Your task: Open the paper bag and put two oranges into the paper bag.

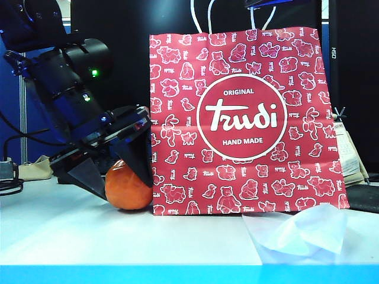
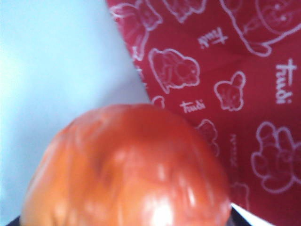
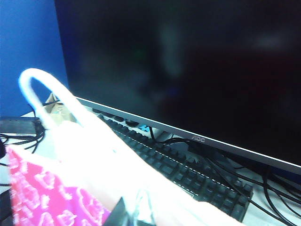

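Note:
The red paper bag (image 1: 243, 118) with the round Trudi logo stands upright on the white table. One orange (image 1: 127, 189) rests on the table against the bag's lower left corner. My left gripper (image 1: 124, 186) comes down over it at a slant, jaws wide, one dark finger on each side of the fruit. The left wrist view is filled by the orange (image 2: 127, 169) with the bag (image 2: 225, 70) just behind it. My right gripper (image 1: 269, 3) is at the bag's top by the white cord handles. In the right wrist view it (image 3: 136, 216) is shut above the bag's upper edge (image 3: 42, 197).
A thin translucent plastic sheet (image 1: 302, 228) lies crumpled in front of the bag's right corner. Behind the bag are a black keyboard (image 3: 188, 165), cables and a dark monitor (image 3: 188, 70). Beige clutter (image 1: 35, 168) sits at the far left of the table (image 1: 118, 236).

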### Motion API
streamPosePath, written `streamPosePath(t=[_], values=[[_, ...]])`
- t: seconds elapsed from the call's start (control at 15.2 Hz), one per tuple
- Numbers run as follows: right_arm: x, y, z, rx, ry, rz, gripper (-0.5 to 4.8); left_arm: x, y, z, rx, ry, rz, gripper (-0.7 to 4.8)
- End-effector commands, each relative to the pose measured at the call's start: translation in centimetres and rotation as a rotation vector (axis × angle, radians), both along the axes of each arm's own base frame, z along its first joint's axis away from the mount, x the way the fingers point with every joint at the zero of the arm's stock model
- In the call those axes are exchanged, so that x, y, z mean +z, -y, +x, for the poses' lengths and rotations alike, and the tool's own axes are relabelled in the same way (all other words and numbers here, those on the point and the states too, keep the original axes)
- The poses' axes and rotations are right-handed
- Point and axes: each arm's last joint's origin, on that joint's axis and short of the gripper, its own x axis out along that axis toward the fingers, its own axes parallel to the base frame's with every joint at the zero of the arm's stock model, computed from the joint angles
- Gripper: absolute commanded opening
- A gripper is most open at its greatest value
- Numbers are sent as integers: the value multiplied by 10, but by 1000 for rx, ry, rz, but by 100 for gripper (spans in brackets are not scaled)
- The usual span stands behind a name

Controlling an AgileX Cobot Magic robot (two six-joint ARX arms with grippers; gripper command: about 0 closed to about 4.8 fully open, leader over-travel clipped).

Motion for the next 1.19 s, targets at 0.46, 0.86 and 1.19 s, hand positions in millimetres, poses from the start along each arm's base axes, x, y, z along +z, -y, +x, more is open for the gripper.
streamPosePath(t=[0.46,0.86,1.19], values=[[2,-1,-1,12,3,7,-6,-8,5,15,30,122,17,55],[0,0,-1,12,-17,-4,-5,-1,2,17,78,171,88,-5],[0,-1,-1,29,-16,-2,-5,64,-8,9,106,338,107,-5]])
